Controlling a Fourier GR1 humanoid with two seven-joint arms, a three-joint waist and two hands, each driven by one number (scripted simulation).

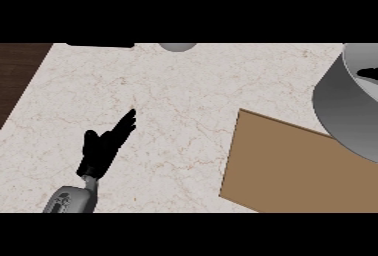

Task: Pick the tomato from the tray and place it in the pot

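Note:
The brown tray [295, 170] lies flat at the right of the marble counter, and no tomato shows on it. The grey pot [341, 107] stands at the upper right, cut off by the view's edge. A small black shape [367, 74] sits inside the pot's rim at the far right; it may be part of my right hand, too little shows to say. The tomato is not visible anywhere. My left hand [103, 147] rests open on the counter at the lower left, fingers straight and pointing up-right, holding nothing.
A grey round object [177, 46] and a flat black object [100, 45] peek in at the counter's far edge. Dark wood [15, 75] borders the counter at the left. Bare marble [184, 100] lies between my left hand and the tray.

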